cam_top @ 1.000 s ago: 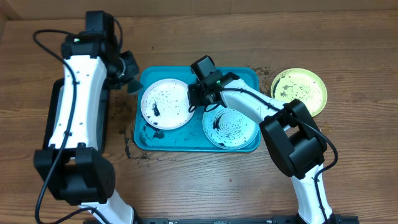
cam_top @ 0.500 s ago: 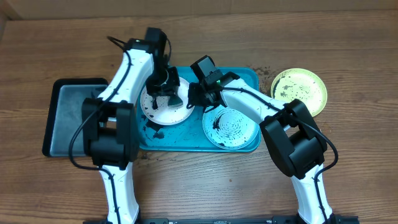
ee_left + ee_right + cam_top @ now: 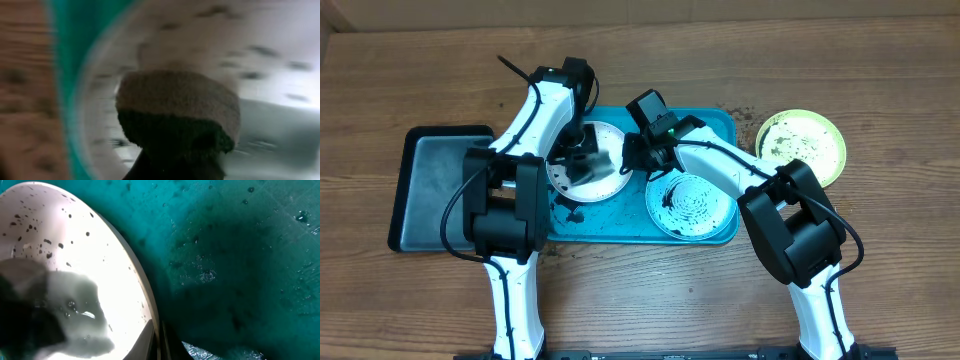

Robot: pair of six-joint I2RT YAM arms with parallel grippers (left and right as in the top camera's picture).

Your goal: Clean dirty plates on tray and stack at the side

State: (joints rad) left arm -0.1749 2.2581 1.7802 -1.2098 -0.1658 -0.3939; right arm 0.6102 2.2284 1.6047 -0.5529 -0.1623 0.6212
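Note:
The white plate [image 3: 610, 182], speckled with black grime, lies at the left in the turquoise tray [image 3: 620, 222]. My left gripper [image 3: 582, 160] is shut on a brown and dark sponge [image 3: 175, 105] and presses it on the white plate [image 3: 280, 60]. My right gripper [image 3: 632, 157] is shut on that plate's right rim [image 3: 157, 340]; the plate [image 3: 75, 255] fills the left of the right wrist view. The aqua plate [image 3: 691, 206] lies at the tray's right. The yellow-green plate [image 3: 801, 146] sits on the table to the right of the tray.
A black tray with grey inside [image 3: 432, 188] stands left of the turquoise tray. Dark crumbs lie on the wood by the tray's near left corner [image 3: 542, 250] and far right corner [image 3: 740, 112]. The tray floor [image 3: 240, 255] is wet.
My left arm has swung right from above the black tray onto the white plate, then shifted a little on it. The right arm and the plates have not moved.

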